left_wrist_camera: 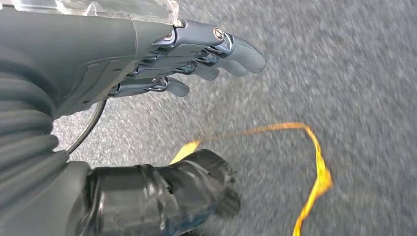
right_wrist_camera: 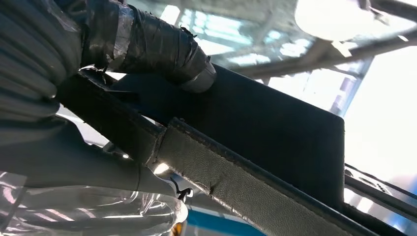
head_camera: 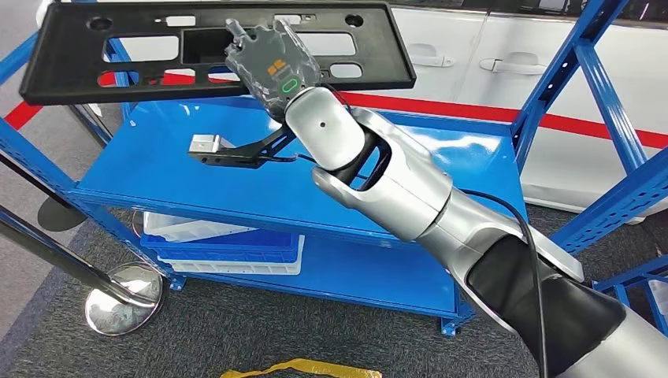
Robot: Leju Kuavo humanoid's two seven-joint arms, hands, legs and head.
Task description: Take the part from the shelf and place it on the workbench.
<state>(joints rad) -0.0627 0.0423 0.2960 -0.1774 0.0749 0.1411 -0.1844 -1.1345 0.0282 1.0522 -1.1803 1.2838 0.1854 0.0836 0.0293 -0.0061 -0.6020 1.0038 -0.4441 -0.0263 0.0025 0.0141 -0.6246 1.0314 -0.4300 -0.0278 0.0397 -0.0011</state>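
while raised above the shelf [head_camera: 473, 157], the right robot hand [head_camera: 272, 67] grips the black part [head_camera: 142, 55].

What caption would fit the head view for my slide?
Right hand holds the long black part lifted above the blue shelf.

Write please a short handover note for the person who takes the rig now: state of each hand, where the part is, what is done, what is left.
Right hand: grips the black plastic panel near its middle and holds it up in the air above the blue shelf.
Left hand: holds nothing; fingers fairly straight, over the grey carpet.
Done: the panel is lifted off the shelf.
Left: carry it to the workbench and set it down.
Note: a yellow strip lies on the carpet near the feet.
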